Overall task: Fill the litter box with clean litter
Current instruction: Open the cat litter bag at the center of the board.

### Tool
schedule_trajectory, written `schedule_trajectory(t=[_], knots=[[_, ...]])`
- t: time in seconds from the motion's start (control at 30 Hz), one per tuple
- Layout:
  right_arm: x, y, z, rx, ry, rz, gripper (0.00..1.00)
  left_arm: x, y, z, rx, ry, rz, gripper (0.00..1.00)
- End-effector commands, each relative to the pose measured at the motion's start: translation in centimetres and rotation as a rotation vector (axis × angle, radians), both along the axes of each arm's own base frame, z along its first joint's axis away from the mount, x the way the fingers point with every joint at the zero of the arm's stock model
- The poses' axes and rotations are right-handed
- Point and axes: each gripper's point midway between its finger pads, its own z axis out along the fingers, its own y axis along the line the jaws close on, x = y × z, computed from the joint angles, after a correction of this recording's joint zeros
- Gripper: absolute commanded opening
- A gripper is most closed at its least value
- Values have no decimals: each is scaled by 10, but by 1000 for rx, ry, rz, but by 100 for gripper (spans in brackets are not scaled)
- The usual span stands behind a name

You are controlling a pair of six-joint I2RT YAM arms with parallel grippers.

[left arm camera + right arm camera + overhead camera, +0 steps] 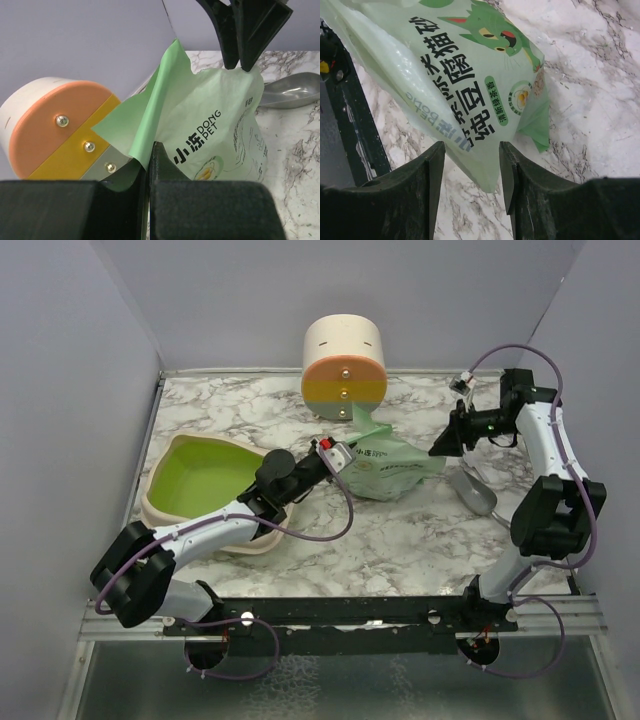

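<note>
Left tool (149, 165): closed on the loose green edge of the bag (215, 145); the pinch is largely hidden by its own fingers.
Right tool (471, 147): part open, not yet closed on the bag's far corner.
Clean litter: concealed inside the bag, which lies mid-tabletop.
Litter box (200, 485): set at the left, apart from the bag; its near-right rim is covered by the left arm.
Open room: bare marble tabletop (400, 540) is seen before the bag; a cylinder (345, 365) stands just behind, a scoop (475, 492) near its right.
</note>
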Motion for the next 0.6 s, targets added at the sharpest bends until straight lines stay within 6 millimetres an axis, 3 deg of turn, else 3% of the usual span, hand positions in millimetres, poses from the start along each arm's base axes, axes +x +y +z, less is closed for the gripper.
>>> schedule_trajectory(t=[0.0,0.57], knots=[[-1,16,22,74,-50,73,48,-18,3,102,-201,-279,-27,0],[41,23,42,76,-86,33,46,-27,2,99,-230,-291,-43,0]])
